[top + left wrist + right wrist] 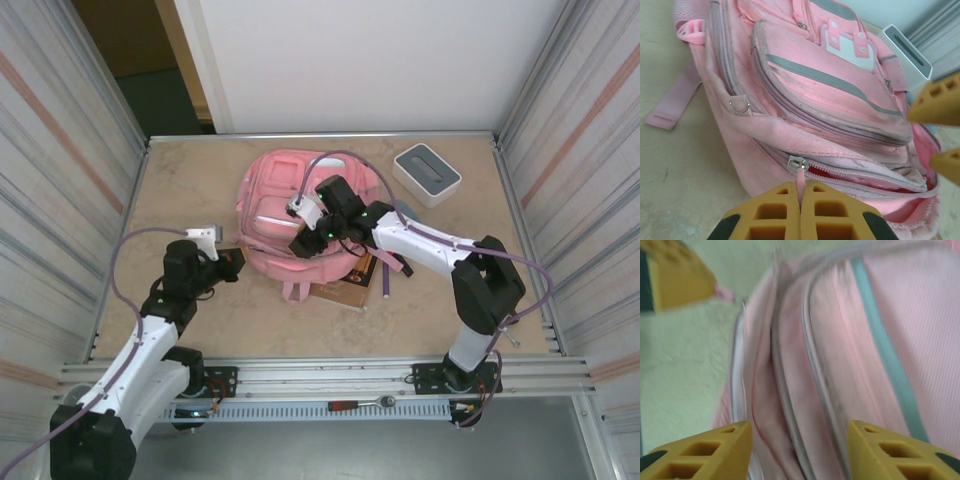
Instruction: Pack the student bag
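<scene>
The pink student bag [285, 205] lies flat in the middle of the table, its zipped front pockets [830, 85] facing up. My left gripper [801, 188] is shut on the pink zipper pull [800, 175] of the bag's main zip, just below the metal slider [798, 163]. Beyond the slider the zip gapes a little, with red lining showing. In the top view this gripper [234, 263] sits at the bag's left edge. My right gripper [799, 450] is open above the bag's folds and piping [790, 390], over the bag's near part [305, 236].
A white-and-grey box [427, 172] stands at the back right of the bag. A dark book [352, 288] pokes out from under the bag's near edge. A ratchet wrench [362, 403] lies on the front rail. Striped curtains close in both sides.
</scene>
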